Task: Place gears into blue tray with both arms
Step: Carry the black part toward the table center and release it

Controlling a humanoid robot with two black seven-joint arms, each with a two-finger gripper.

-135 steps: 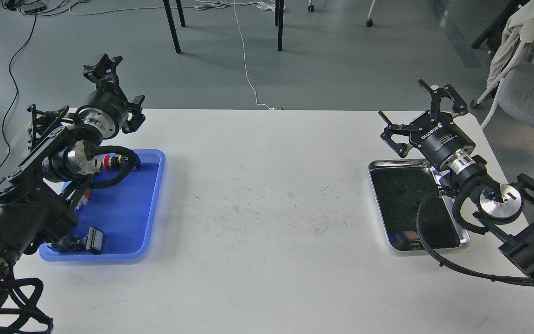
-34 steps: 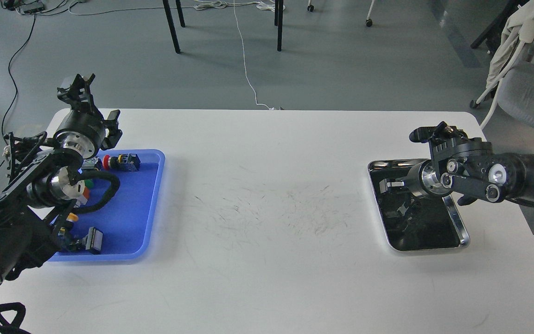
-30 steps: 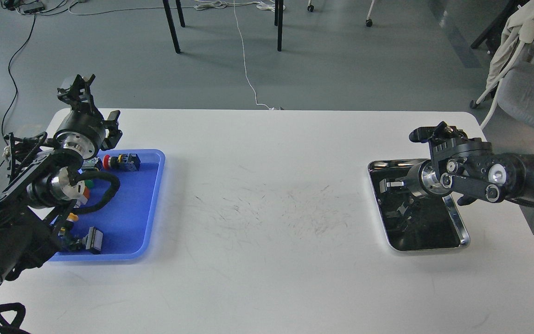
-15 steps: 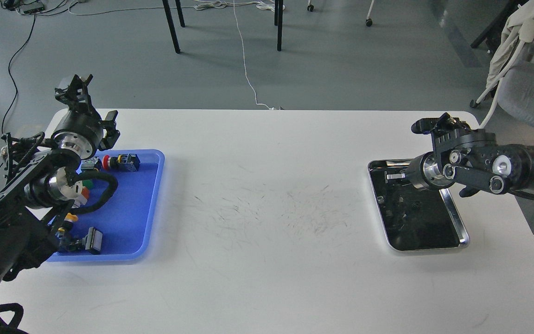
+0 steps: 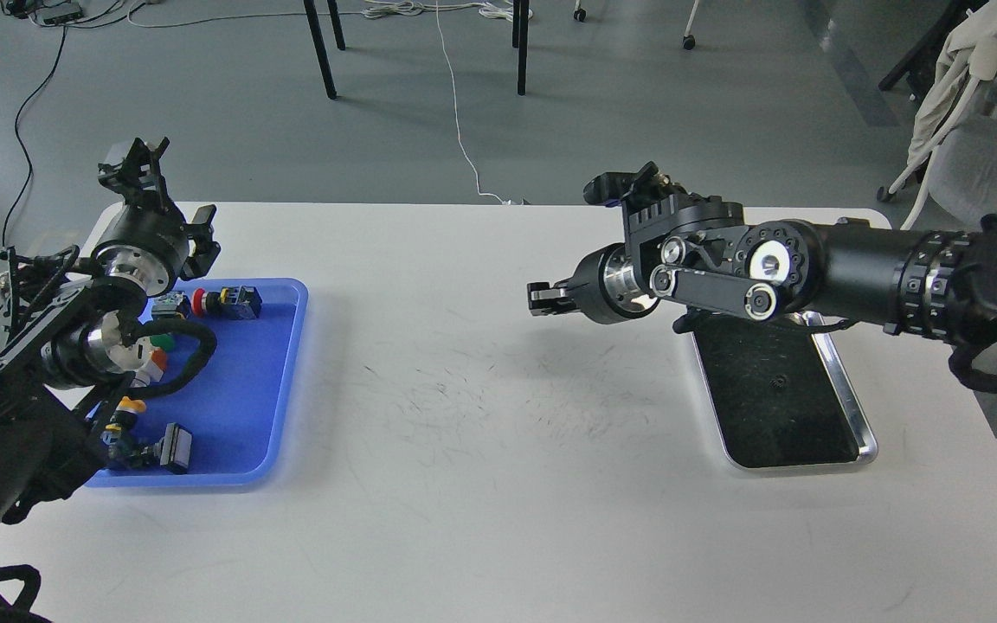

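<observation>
My right arm reaches left across the white table, and my right gripper hangs above the bare tabletop with its fingertips pressed together. A gear between them is too small to make out. One tiny black gear lies in the steel tray. The blue tray sits at the left and holds several button switches. My left gripper is raised beyond the blue tray's far left corner. It points away, nearly level, with its fingers apart and nothing in them.
The steel tray with its dark bottom lies under my right forearm near the table's right edge. The scuffed middle of the table lies between the two trays. Chairs and cables stand on the floor beyond the table.
My right gripper rose out of the steel tray and swung left over the table's middle. One of the two gears seen earlier in that tray is gone. My left arm barely moved.
</observation>
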